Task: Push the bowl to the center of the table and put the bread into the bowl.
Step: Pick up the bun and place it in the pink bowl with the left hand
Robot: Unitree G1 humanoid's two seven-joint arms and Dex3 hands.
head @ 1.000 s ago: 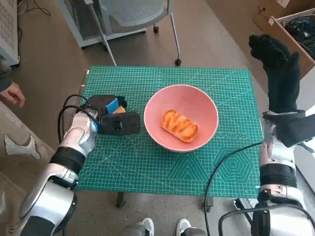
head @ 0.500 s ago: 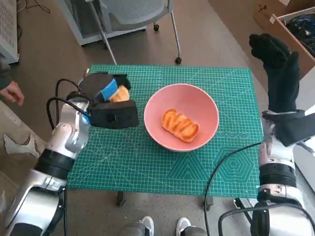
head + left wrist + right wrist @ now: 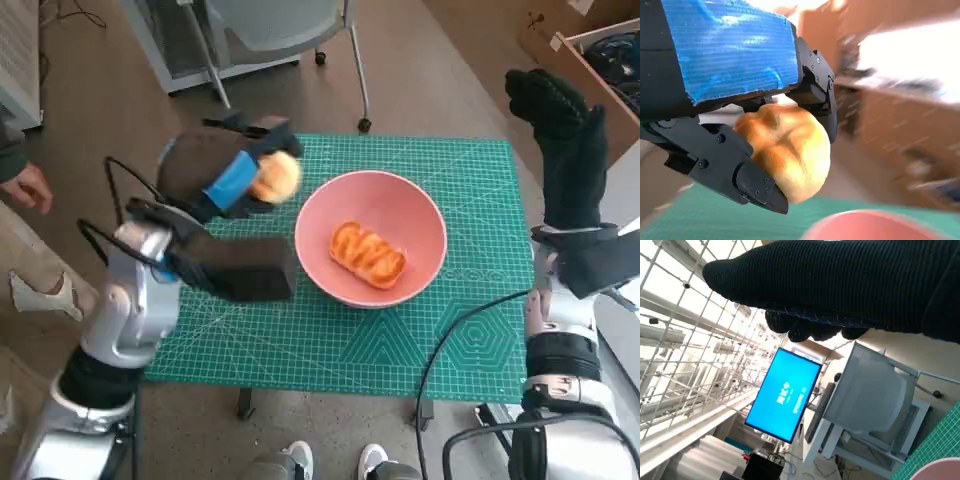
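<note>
Pink bowl (image 3: 371, 250) sits about at center of green cutting mat (image 3: 300, 340), one bread loaf (image 3: 366, 254) already inside. My left hand (image 3: 225, 170) grips bread roll (image 3: 275, 177), lifted just left of bowl rim. Left to do, I judge: carry over, release. My right hand (image 3: 560, 140) raised at right, fingers spread, holding nothing.

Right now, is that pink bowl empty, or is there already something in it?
Not empty. One orange-brown bread piece lies inside the pink bowl. A second round bun is outside it, held by the left robot hand.
</note>
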